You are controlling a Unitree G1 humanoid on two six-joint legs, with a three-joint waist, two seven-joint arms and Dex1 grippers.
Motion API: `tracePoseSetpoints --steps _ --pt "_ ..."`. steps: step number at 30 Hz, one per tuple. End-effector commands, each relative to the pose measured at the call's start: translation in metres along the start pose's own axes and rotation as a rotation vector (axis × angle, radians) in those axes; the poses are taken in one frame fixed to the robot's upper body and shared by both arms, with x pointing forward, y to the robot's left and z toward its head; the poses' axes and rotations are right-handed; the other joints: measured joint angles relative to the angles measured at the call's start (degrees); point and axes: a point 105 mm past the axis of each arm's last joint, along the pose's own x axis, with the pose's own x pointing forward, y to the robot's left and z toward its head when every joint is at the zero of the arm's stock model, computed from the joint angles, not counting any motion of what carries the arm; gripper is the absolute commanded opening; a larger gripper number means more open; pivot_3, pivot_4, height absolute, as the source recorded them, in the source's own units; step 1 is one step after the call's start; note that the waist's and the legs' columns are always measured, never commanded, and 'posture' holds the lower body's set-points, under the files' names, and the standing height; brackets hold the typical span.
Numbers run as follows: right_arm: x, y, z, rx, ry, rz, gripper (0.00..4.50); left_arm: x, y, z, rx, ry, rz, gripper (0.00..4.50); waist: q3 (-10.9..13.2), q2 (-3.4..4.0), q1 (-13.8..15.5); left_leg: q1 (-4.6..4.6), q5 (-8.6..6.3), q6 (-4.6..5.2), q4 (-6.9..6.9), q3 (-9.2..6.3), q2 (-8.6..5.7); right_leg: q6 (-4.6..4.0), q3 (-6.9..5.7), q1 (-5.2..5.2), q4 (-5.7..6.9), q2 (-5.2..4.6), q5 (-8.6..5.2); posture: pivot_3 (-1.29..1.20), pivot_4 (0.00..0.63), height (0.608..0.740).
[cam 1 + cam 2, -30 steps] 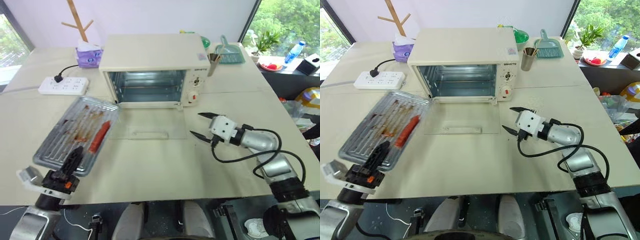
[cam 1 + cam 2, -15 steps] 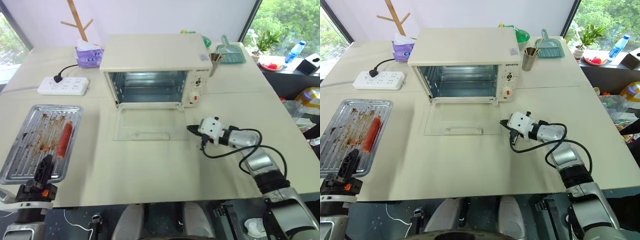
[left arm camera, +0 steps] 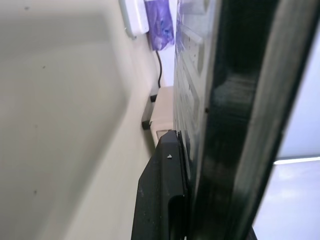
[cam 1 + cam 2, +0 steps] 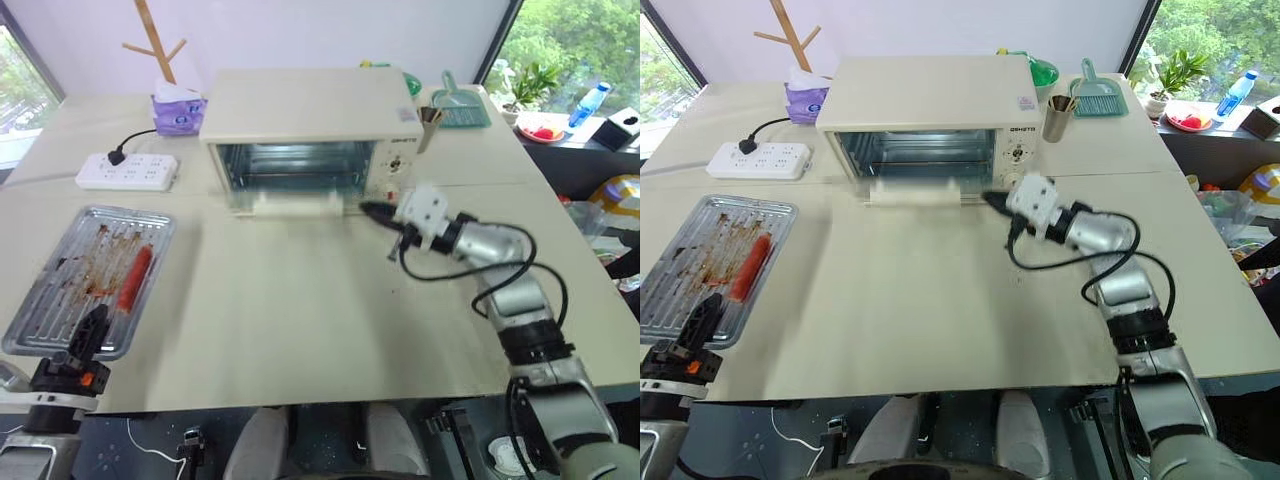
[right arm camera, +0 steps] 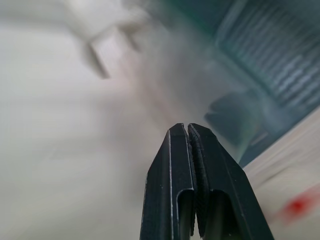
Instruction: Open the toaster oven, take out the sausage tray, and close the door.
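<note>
While the right gripper (image 4: 992,199), jaws pressed together, meets the blurred door (image 4: 915,189) at the oven (image 4: 930,110), the left gripper (image 4: 92,325) pinches the tray (image 4: 90,280) at its 6 o'clock edge.

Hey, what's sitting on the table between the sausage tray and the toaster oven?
In the left eye view, only bare table separates the sausage tray from the toaster oven; the white power strip lies behind that stretch.
</note>
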Motion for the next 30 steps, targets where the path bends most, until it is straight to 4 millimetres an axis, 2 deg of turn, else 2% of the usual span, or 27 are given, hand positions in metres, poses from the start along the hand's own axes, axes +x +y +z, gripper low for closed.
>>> tracePoseSetpoints --steps 1,2,5,10,11,12,21,26,30 --pt "-0.011 0.017 0.007 0.022 -0.014 0.063 0.09 0.005 -0.008 -0.003 0.009 0.051 -0.04 0.0 -0.04 -0.07 0.27 -0.02 0.0 0.0 -0.04 -0.06 -0.02 0.0 -0.02 0.01 -0.03 0.0 0.0 0.0 0.15 0.74" --pt "-0.015 0.026 0.004 0.032 -0.005 0.094 0.09 0.007 -0.008 -0.007 0.006 0.077 -0.041 0.0 -0.05 -0.09 0.46 -0.03 -0.02 -0.03 -0.07 -0.13 -0.03 0.01 -0.05 0.03 -0.09 0.0 -0.01 0.0 0.15 0.74" --pt "-0.027 0.042 0.001 0.077 0.014 0.152 0.86 0.011 -0.003 -0.022 -0.001 0.18 -0.018 0.0 0.01 0.01 0.19 -0.05 -0.13 -0.08 -0.07 -0.12 -0.08 0.04 -0.06 0.05 -0.19 0.0 -0.03 0.0 0.15 0.74" --pt "-0.051 0.051 0.006 0.15 0.026 0.234 3.31 0.017 -0.003 -0.051 0.017 0.4 -0.008 0.0 0.06 0.11 -0.39 0.0 -0.13 -0.08 0.02 0.03 -0.02 0.04 0.04 0.04 -0.16 -0.05 -0.01 0.0 0.15 0.74" --pt "-0.056 0.052 0.007 0.169 0.036 0.252 3.97 0.019 -0.004 -0.055 0.024 0.442 -0.009 0.0 0.06 0.11 -0.38 0.01 -0.13 -0.09 0.01 0.02 0.01 0.04 0.04 0.05 -0.16 -0.03 -0.01 0.0 0.15 0.74" --pt "-0.061 0.053 0.007 0.186 0.051 0.27 4.38 0.02 -0.004 -0.06 0.033 0.489 -0.01 0.0 0.06 0.11 -0.31 0.02 -0.14 -0.09 0.0 -0.01 0.03 0.04 0.03 0.04 -0.12 -0.02 -0.01 0.0 0.15 0.74" --pt "-0.104 0.056 0.007 0.343 0.192 0.362 4.44 0.038 -0.006 -0.088 0.033 0.83 -0.04 0.0 0.07 0.22 0.06 -0.04 -0.14 -0.09 -0.05 -0.04 0.02 0.03 0.0 -0.03 -0.11 -0.07 -0.02 0.0 0.15 0.74" --pt "-0.117 0.061 0.009 0.353 0.225 0.369 4.44 0.053 -0.013 -0.11 0.022 0.973 -0.085 0.0 0.07 0.23 0.08 -0.05 -0.14 -0.09 -0.07 -0.03 0.01 0.04 0.01 -0.04 -0.12 -0.1 -0.01 0.0 0.15 0.74" --pt "-0.125 0.059 0.007 0.355 0.254 0.318 4.44 0.063 -0.018 -0.136 0.048 1.155 -0.124 0.0 0.07 0.24 0.15 -0.08 -0.13 -0.09 -0.08 -0.03 0.0 0.05 0.0 -0.08 -0.1 -0.07 -0.01 0.0 0.15 0.74"
